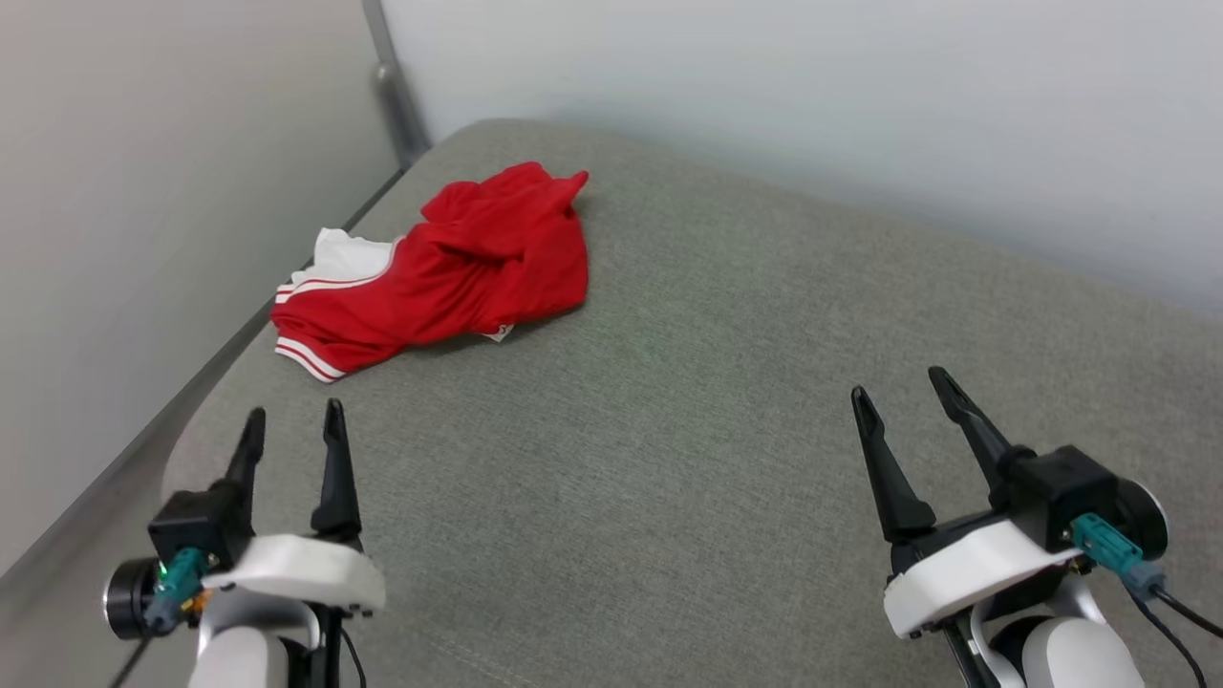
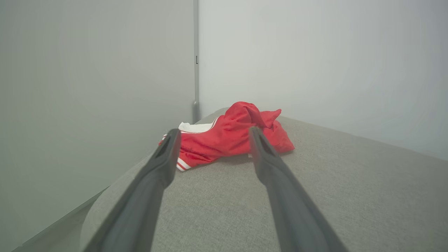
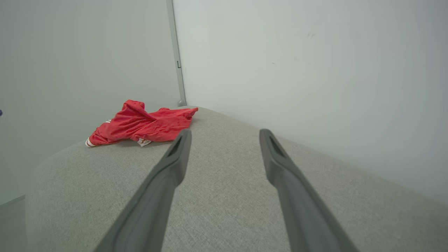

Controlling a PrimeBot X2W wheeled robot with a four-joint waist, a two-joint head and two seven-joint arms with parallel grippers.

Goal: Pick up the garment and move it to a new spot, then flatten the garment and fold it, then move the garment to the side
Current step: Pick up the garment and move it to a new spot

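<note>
1. Garment (image 1: 449, 272), a red jersey with a white sleeve (image 1: 349, 256) and red-and-white striped trim, lay crumpled in a loose heap at the far left of the grey upholstered cushion (image 1: 717, 401). It sat close to the cushion's left edge and near the corner of the walls.
2. The left gripper (image 1: 294, 409) hung over the near left of the cushion, fingers spread, with nothing between them. The garment lay ahead of it, apart from the fingertips.
3. The right gripper (image 1: 898, 382) hung over the near right, likewise spread wide and empty, well apart from the garment.
4. Handling, as a judgement: the cloth looked thin, light and limp. It would probably sag and drape when lifted, and could slide on the woven cover.
5. Hold points, as a judgement: the raised fold (image 1: 521, 186) at the far end offered the easiest pinch. The striped hem (image 1: 306, 361) at the near left offered a thicker, firmer one.
6. Caution: a pinch on one layer might leave the rest trailing, and a drag leftward could pull the garment off the edge.
</note>
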